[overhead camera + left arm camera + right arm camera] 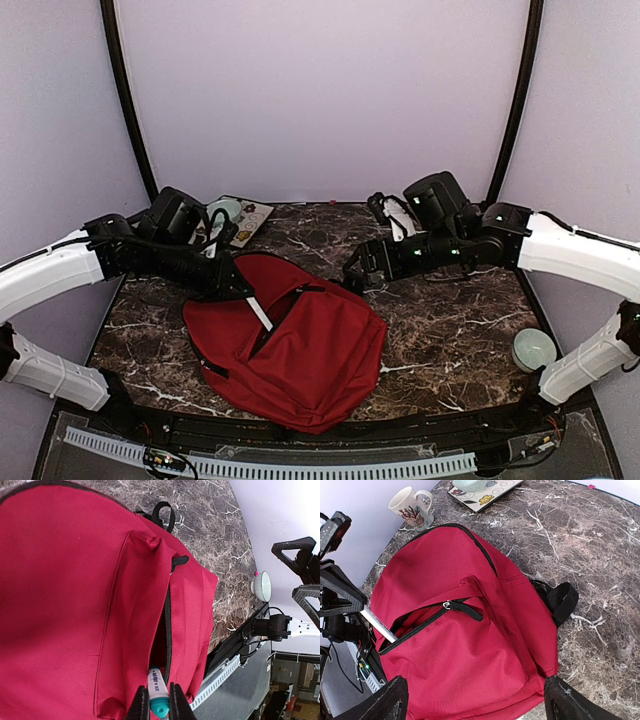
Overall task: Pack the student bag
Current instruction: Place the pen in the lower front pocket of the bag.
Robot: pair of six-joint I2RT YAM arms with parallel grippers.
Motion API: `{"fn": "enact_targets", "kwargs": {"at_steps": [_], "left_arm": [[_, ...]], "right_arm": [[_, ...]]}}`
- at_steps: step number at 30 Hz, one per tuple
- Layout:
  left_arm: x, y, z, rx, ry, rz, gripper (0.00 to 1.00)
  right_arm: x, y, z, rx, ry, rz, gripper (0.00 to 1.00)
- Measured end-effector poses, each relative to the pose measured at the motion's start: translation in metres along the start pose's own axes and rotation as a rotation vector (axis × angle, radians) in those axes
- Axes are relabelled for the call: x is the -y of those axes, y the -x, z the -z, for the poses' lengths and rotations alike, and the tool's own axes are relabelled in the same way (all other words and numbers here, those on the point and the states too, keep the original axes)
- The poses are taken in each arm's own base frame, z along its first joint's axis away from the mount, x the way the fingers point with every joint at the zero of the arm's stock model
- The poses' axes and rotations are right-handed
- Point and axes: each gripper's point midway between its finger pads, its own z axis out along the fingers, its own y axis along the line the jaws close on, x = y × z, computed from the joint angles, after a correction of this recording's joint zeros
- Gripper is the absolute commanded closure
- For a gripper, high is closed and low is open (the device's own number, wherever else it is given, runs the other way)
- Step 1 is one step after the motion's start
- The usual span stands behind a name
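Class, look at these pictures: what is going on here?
The left hand grips a white tube with a teal cap, and its far end sits in the open front pocket of the red bag. The right hand is open over the bag, holding nothing. The bag lies flat on the table.

We reach inward from both sides: our left gripper (155, 707) pinches a white tube (156, 684), our right gripper (475, 700) hangs spread wide.

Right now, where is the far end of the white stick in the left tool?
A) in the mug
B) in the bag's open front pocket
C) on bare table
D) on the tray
B: the left tool grips the stick, whose end enters the open zip of the bag.
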Motion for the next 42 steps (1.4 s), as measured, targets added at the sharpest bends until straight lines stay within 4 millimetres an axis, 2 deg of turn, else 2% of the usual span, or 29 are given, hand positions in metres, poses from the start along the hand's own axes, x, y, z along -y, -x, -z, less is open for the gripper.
{"fn": "enact_targets", "kwargs": {"at_steps": [7, 15, 20, 39, 42], "left_arm": [[-0.006, -0.011, -0.016, -0.023, -0.033, 0.062, 1.0], [-0.006, -0.018, -0.025, -0.034, -0.085, 0.103, 1.0], [-0.012, -0.029, -0.033, -0.063, -0.097, 0.147, 1.0], [-0.01, -0.047, -0.048, -0.141, -0.149, 0.197, 1.0], [-0.009, -0.05, -0.051, -0.16, -0.155, 0.196, 1.0]], "right_arm": [[0.002, -0.006, -0.003, -0.019, 0.004, -0.003, 0.05], [0.005, -0.016, -0.009, -0.048, 0.001, -0.01, 0.06], [0.006, -0.019, -0.013, -0.064, 0.003, -0.017, 0.07], [0.007, -0.024, -0.018, -0.077, 0.008, -0.028, 0.08], [0.012, -0.032, -0.021, -0.091, 0.0, -0.034, 0.08]]}}
